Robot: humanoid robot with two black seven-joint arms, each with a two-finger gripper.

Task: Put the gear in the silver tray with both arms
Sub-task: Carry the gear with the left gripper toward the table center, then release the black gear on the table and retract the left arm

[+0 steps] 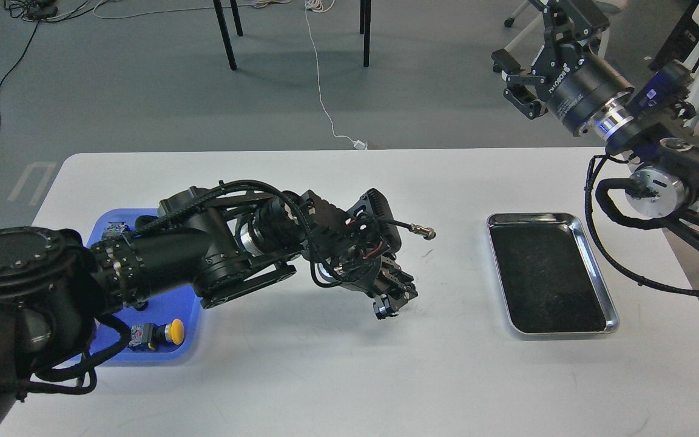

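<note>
Left gripper (393, 297) hangs low over the middle of the white table (337, 364), pointing down and toward the camera; a small dark round part, possibly the gear (381, 309), sits at its tip, but the fingers are dark and bunched together, so I cannot tell whether they are pinching it or merely above it. Its arm reaches across from the left, passing over a blue tray (170, 349) that holds a yellow-capped push button (170, 331) and some other small parts too hidden to name. Right gripper (516, 79) is raised high at the upper right, off past the far edge of the table, with its fingers spread apart and nothing between them. Between the two arms, toward the right side of the table, lies the silver tray (595, 267), its dark bottom bare. It is well apart from the left gripper and sits below and nearer than the right one
</note>
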